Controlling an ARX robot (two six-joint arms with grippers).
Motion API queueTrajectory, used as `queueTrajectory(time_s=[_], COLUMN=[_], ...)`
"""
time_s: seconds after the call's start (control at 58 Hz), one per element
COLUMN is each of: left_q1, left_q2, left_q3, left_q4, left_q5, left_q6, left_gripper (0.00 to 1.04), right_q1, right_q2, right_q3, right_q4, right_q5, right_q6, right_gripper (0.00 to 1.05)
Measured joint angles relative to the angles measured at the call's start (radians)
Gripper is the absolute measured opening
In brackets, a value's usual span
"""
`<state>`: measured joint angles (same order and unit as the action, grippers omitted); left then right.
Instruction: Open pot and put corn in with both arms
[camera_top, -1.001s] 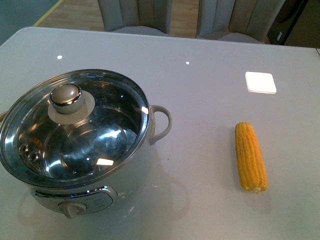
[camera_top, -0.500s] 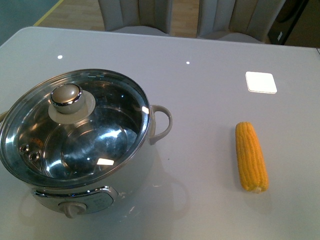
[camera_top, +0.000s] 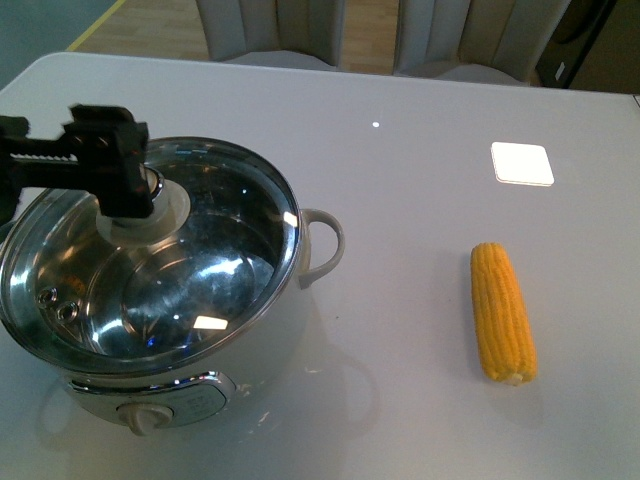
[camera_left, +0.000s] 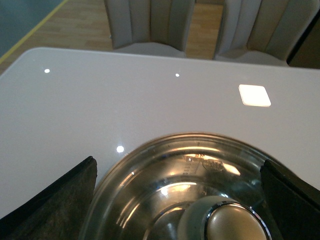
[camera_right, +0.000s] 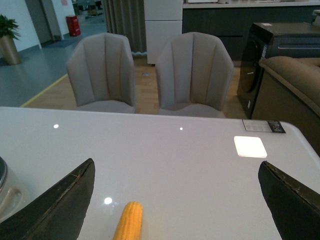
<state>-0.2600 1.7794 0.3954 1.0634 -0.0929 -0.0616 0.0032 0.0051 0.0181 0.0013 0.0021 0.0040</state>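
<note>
Two hands, both spread wide, left hand (camera_top: 122, 190) straddling lid knob (camera_left: 235, 225), right hand (camera_right: 176, 165) empty — corn (camera_right: 129, 220) untouched

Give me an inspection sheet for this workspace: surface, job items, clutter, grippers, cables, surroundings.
Surface: glossy white table with small light reflections.
Job's things: pot with glass lid on; corn lying on the table to its right, apart from it.
Clutter: white square toward the far edge; pad or reflection, cannot tell.
Grippers: left gripper open, fingers either side of the lid knob; right gripper open above the table, well away from the corn.
Cables: nothing seen.
Surroundings: two grey chairs behind the table.
</note>
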Motion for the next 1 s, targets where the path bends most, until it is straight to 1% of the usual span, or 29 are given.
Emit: queueTrajectory(time_s=[0.173, 0.431, 0.604, 0.656, 0.949, 1.001], left_q1=[-0.025, -0.039, -0.045, -0.047, -0.065, -0.068], left_q2=[0.146, 0.265, 0.305, 0.311, 0.322, 0.322], left_q3=[0.04, 0.047, 0.051, 0.051, 0.055, 0.055], left_q4=[0.066, 0.182, 0.232, 0.239, 0.253, 0.253], left_q5=[-0.004, -0.013, -0.026, -0.026, -0.029, -0.034], left_q6=[0.008, -0.001, -0.014, -0.016, -0.011, -0.002], left_gripper=[0.98, 0.98, 0.97, 0.91, 0.46, 0.43], right_q1=[0.0, 0.0, 0.0, 0.0, 0.0, 0.0], right_q2=[0.0, 0.0, 0.0, 0.0, 0.0, 0.0], right_q3=[0.0, 0.0, 0.0, 0.0, 0.0, 0.0], right_q4=[0.0, 0.0, 0.0, 0.0, 0.0, 0.0], right_q5=[0.0, 0.0, 0.0, 0.0, 0.0, 0.0], right_q6=[0.0, 0.0, 0.0, 0.0, 0.0, 0.0], right_gripper=[0.96, 0.96, 0.96, 0.96, 0.96, 0.96])
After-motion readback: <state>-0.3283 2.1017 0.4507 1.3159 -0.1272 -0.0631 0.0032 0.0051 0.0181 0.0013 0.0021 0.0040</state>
